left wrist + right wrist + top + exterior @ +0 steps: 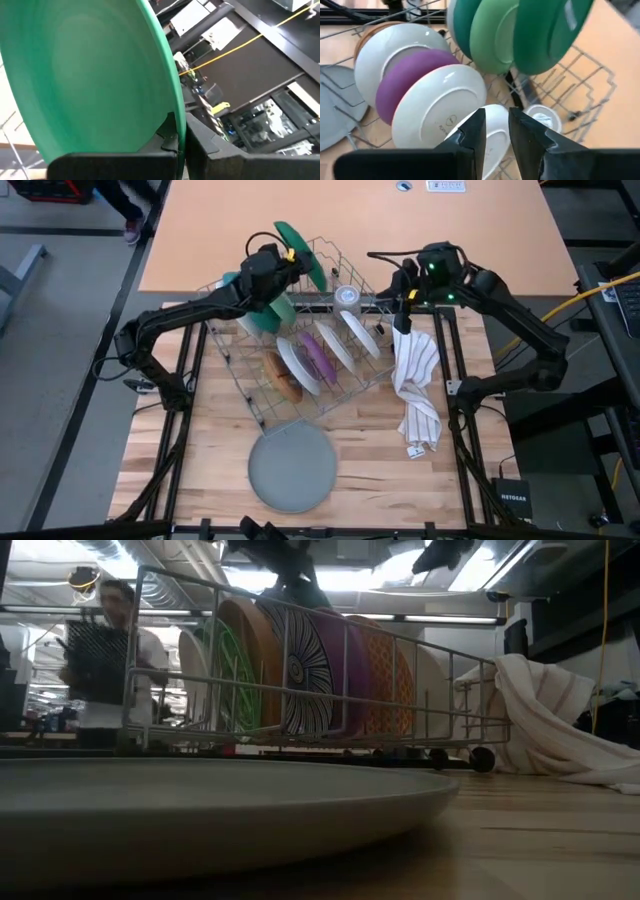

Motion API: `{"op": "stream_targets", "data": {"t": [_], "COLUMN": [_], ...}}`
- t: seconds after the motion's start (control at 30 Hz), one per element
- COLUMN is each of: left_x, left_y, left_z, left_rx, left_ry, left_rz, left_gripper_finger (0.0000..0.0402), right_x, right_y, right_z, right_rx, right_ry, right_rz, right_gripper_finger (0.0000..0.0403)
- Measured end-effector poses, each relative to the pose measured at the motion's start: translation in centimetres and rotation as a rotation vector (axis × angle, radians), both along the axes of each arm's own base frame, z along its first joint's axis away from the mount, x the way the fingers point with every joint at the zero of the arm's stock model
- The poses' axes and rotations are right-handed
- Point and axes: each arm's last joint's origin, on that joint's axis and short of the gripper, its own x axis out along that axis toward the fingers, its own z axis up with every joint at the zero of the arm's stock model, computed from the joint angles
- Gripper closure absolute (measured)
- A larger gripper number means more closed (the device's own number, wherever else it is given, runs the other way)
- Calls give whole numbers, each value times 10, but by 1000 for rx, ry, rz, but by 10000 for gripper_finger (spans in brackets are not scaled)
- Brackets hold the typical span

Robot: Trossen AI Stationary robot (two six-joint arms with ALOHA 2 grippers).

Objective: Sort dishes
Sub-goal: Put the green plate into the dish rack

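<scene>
Holding a green plate (298, 250) by its rim above the far end of the wire rack (300, 395), the left gripper (283, 256) has its jaws clamped tight on it. Inside the rack stand white plates (298, 365), a purple plate (316, 355) and green ones (492, 35). A grey plate (292, 468) lies flat just in front of the rack. The right gripper (405, 305) hangs beside the rack, over the striped cloth (418, 390), jaws narrowly parted, gripping nothing.
</scene>
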Motion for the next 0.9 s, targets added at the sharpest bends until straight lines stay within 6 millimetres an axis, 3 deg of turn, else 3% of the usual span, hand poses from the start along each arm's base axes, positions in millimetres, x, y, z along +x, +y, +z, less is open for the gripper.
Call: {"op": "stream_targets", "data": {"t": [0.43, 0.9], "left_x": [-4, -10], "left_y": [4, 22], "left_z": [-13, -18], "left_rx": [-57, -36], "left_ry": [141, 194], "left_rz": [11, -28], "left_gripper_finger": [401, 401], "right_x": [-16, -20], "right_y": [-33, -39], "right_z": [-29, -36], "right_rx": [83, 101], "right_ry": [-4, -28], "right_rz": [37, 83], "right_gripper_finger": [316, 316]}}
